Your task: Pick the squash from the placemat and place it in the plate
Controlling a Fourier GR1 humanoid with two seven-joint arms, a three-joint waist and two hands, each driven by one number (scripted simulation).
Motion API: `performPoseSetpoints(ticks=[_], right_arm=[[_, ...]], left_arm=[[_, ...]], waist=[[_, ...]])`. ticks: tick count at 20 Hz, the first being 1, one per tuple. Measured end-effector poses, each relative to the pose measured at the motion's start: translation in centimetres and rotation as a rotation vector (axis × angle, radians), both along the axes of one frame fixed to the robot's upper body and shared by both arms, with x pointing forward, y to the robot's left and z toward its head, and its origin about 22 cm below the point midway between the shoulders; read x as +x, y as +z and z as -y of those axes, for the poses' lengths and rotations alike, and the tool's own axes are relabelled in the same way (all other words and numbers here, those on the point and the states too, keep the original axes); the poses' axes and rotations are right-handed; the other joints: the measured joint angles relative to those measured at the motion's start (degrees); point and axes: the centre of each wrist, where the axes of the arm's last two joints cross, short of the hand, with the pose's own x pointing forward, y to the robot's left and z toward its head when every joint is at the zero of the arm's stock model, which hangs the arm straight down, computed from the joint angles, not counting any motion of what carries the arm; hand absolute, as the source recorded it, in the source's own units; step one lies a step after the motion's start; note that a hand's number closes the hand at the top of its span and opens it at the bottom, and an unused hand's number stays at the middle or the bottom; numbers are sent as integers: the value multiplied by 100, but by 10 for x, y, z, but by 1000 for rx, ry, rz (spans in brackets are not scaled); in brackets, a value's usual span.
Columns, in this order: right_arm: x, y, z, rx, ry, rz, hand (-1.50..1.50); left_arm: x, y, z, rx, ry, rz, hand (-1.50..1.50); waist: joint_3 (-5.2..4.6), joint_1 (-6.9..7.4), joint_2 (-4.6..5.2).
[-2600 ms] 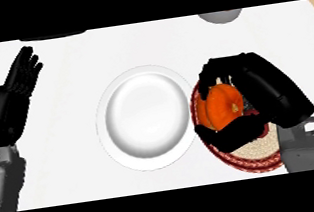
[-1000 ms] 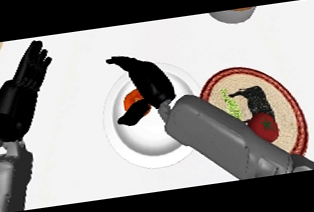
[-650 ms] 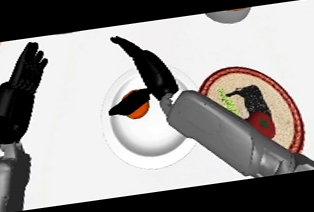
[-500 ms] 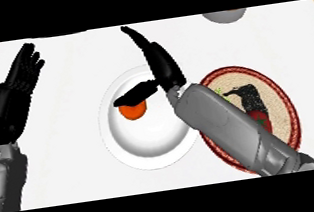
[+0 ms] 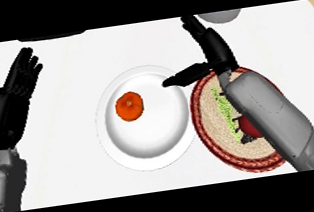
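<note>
The orange squash [image 5: 130,106] lies on the white plate [image 5: 151,144], left of its middle, with nothing touching it. My right hand [image 5: 210,50] is open above the plate's right rim, fingers straight and pointing away, thumb stretched left over the plate. Its grey forearm crosses the round woven placemat [image 5: 216,135] with a red border, hiding much of it. My left hand [image 5: 12,100] rests open at the left edge, fingers up.
A grey round object [image 5: 219,16] sits at the back right, just beyond my right hand's fingers. A dark object [image 5: 50,36] shows at the back left edge. Wooden surface shows at both upper corners beyond the white counter.
My right hand carried the squash from the placemat to the plate, let it go, opened, and has drawn back to the right. The squash now lies free on the plate. The left hand stayed still.
</note>
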Motion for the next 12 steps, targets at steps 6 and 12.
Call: performPoseSetpoints(ticks=[6, 12], right_arm=[[6, 2, 71, -1, 15, 26, -150], [4, 1, 137, -19, 14, 34, -150]], left_arm=[[2, -6, -2, 4, 0, 2, 0], [6, -3, -8, -4, 2, 6, 0]], waist=[[0, -3, 5], [0, 5, 6]])
